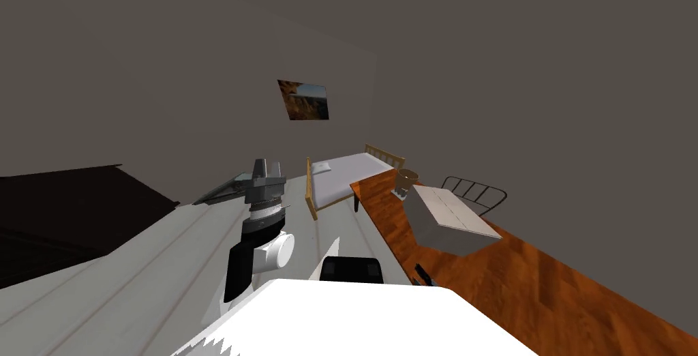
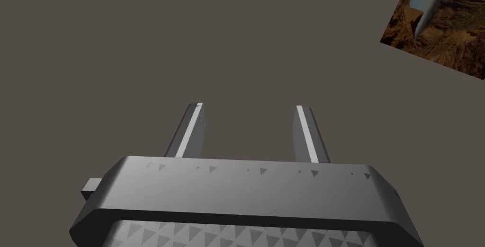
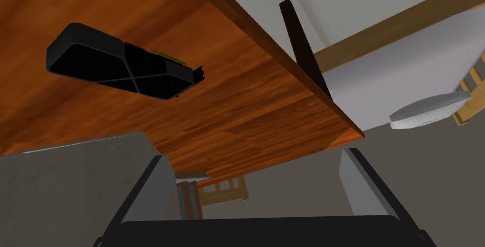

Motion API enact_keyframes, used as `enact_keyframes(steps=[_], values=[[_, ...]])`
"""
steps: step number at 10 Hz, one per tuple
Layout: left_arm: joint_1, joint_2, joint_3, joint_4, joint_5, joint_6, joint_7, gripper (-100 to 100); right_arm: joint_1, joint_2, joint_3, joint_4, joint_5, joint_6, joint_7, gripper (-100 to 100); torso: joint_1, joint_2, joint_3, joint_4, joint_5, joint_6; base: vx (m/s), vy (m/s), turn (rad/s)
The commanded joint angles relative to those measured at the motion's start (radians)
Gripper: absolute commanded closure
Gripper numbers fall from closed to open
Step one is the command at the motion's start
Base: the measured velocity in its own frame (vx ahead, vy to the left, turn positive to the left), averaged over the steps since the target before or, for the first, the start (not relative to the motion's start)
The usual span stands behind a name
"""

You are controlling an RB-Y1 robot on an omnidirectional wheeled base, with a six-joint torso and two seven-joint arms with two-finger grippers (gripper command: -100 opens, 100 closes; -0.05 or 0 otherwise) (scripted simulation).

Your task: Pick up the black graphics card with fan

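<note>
The black graphics card [image 3: 118, 64] lies flat on the brown wooden table [image 3: 237, 92]; an X-shaped crease marks its top face, and no fan shows. My right gripper [image 3: 258, 178] is open and empty, well short of the card, which sits off to one side of its fingers. In the head view a small black shape [image 1: 423, 275] at the table's near edge is probably the card. My left gripper [image 1: 266, 168] is raised in front of me, away from the table, and its fingers [image 2: 192, 130] stand open with nothing between them.
A grey box [image 1: 446, 219] stands on the table [image 1: 545, 284] past the card, close beside the left finger of my right gripper. A lamp with a brown shade [image 1: 407, 180] sits at the far end and a wire chair [image 1: 477, 195] behind it. A bed [image 1: 347, 174] lies beyond, dark furniture [image 1: 61, 215] at the left.
</note>
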Motion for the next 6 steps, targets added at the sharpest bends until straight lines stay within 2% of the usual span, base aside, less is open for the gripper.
enact_keyframes(steps=[1,2,3,4,5,6], values=[[0.000,0.000,0.000,0.000,0.000,0.000,0.000,0,0.000,-0.006,0.008,0.044,0.017,0.008,0.005,-100,0.000,0.000,0.000,0.000,0.000,0.000,0.052,-0.013,0.151],[0.000,0.000,0.000,0.000,0.000,0.000,0.000,0,0.001,-0.014,0.019,0.093,0.049,0.014,0.018,-100,0.000,0.000,0.000,0.000,0.000,0.001,0.058,-0.017,0.283],[0.000,0.000,0.000,0.000,0.000,0.000,0.000,0,0.003,-0.022,0.031,0.150,0.079,0.021,0.031,-100,-0.001,0.000,0.000,0.000,0.000,0.000,0.099,-0.016,0.461],[0.000,0.000,0.000,0.000,0.000,0.000,0.000,0,0.003,-0.022,0.031,0.160,0.079,0.021,0.031,-100,-0.001,-0.002,-0.001,0.000,0.000,0.000,0.088,-0.024,0.158],[0.000,0.000,0.000,0.000,0.000,0.000,0.000,0,0.004,-0.028,0.042,0.214,0.108,0.027,0.043,-100,-0.001,-0.002,-0.001,-0.001,0.000,0.001,0.074,-0.007,0.285],[0.000,0.000,0.000,0.000,0.000,0.000,0.000,0,0.004,-0.028,0.042,0.214,0.108,0.027,0.043,-100,0.000,-0.002,-0.001,0.000,0.000,0.000,0.060,-0.011,0.114]])
